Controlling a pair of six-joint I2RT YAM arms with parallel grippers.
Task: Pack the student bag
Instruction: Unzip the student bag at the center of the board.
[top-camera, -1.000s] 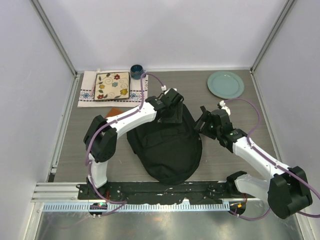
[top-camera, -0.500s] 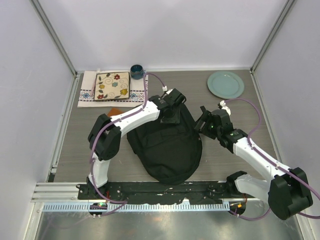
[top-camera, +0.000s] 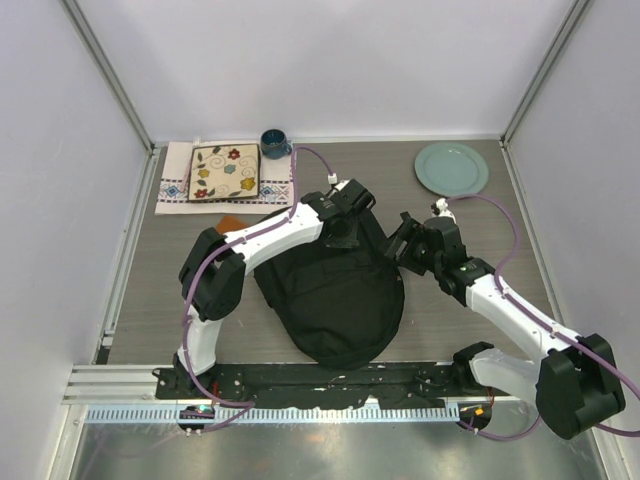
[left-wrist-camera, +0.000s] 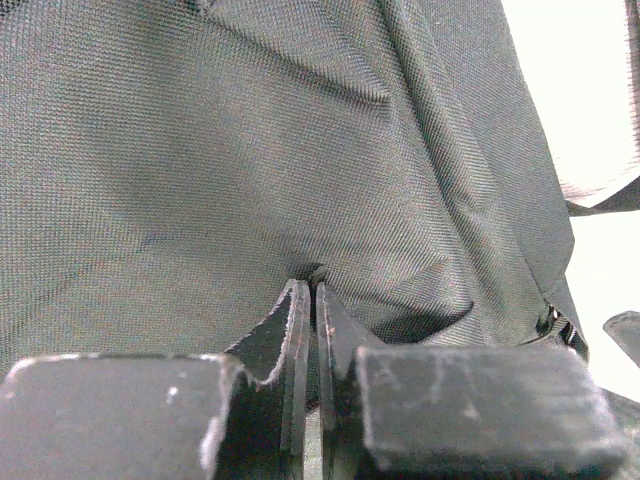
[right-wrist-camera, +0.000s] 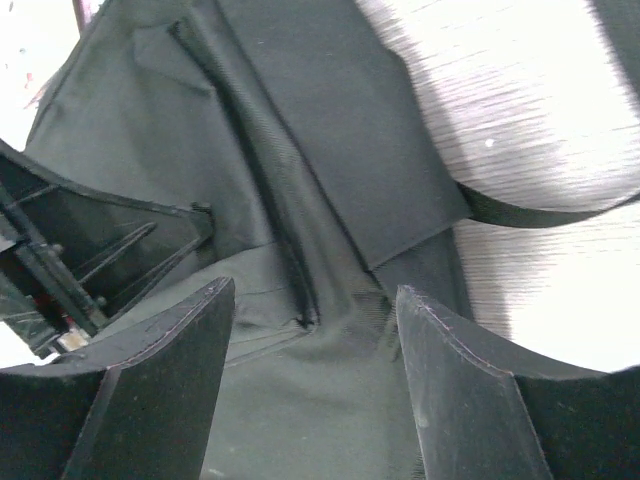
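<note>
One black fabric bag (top-camera: 330, 295) lies flat mid-table, its rounded end toward the arm bases, its weave creased and a strap trailing off one side. Two grippers work at its far end: the left gripper (left-wrist-camera: 306, 292) is pinched on a pucker of cloth, and the right gripper (right-wrist-camera: 312, 290) hangs jaws apart over the right edge. Beyond the bag sit one teal plate (top-camera: 451, 168), one dark cup (top-camera: 273, 142) and one flowered tile (top-camera: 224, 172) on one cloth (top-camera: 175, 185).

A robot test cell, not a home: plain white panel walls (top-camera: 330, 60) on aluminium posts (top-camera: 105, 75) box in a grey table (top-camera: 150, 270). Beyond the left gripper (top-camera: 340, 238) lie staged props, a patterned cloth (top-camera: 172, 185) and a cup (top-camera: 273, 142). Beyond the right gripper (top-camera: 405, 240) is a teal plate (top-camera: 451, 168).
</note>
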